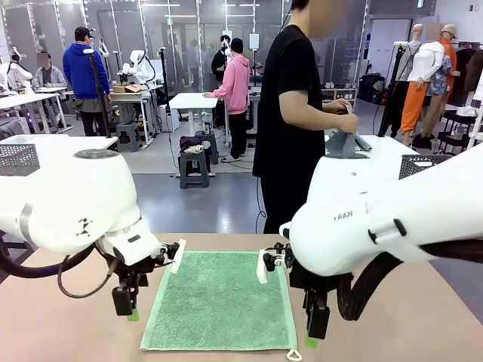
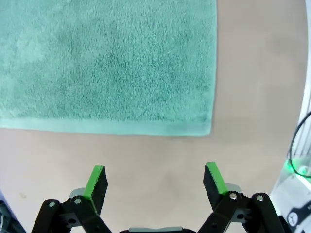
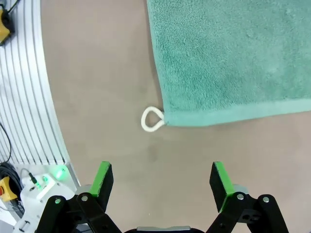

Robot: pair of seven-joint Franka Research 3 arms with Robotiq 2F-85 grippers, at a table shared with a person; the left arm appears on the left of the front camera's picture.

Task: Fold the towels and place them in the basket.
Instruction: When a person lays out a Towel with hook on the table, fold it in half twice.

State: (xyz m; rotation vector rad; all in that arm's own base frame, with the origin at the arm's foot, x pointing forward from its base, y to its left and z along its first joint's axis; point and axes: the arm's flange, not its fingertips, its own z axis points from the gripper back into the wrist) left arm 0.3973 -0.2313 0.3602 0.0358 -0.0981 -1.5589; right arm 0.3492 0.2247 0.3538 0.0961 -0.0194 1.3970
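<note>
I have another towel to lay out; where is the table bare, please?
The table is bare left and right of the towel and along its far edge. Its near corners are crowded: the left gripper and right gripper hang open there.

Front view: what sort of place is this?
Likely a large shared workshop or lab: several white worktables across an open grey floor, with people standing at them.

Left gripper (image 2: pixel 154 170), right gripper (image 3: pixel 161 168): jaws apart
</note>
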